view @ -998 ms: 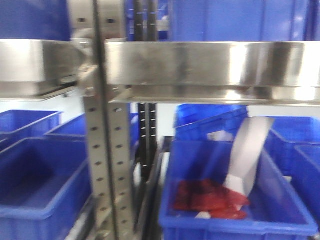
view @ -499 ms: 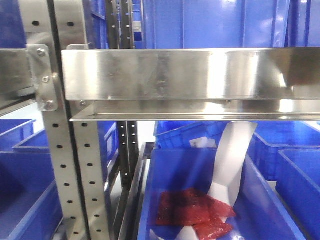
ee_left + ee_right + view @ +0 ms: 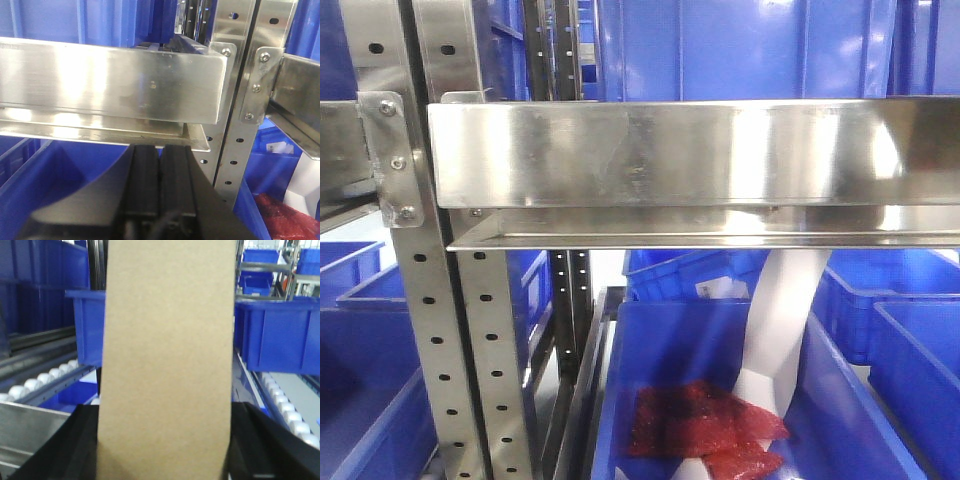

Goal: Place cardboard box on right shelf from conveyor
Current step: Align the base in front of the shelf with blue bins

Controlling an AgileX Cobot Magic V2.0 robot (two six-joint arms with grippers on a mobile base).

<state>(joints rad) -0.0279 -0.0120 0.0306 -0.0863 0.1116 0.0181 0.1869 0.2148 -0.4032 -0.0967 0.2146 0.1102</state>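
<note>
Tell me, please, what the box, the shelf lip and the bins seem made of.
The cardboard box looks like plain tan cardboard, matte and unprinted. The right shelf looks like polished stainless steel: bright glare, blurred reflections. The blue bins look like moulded plastic, smooth, slightly glossy.

a warehouse or stockroom. a stainless-steel shelf level (image 3: 690, 150) is bolted to perforated steel uprights (image 3: 490, 350). blue plastic bins (image 3: 670, 350) fill the tiers above and below it, one holding red packets (image 3: 705, 430), and lanes of white rollers (image 3: 30, 382) run along the racks.
</note>
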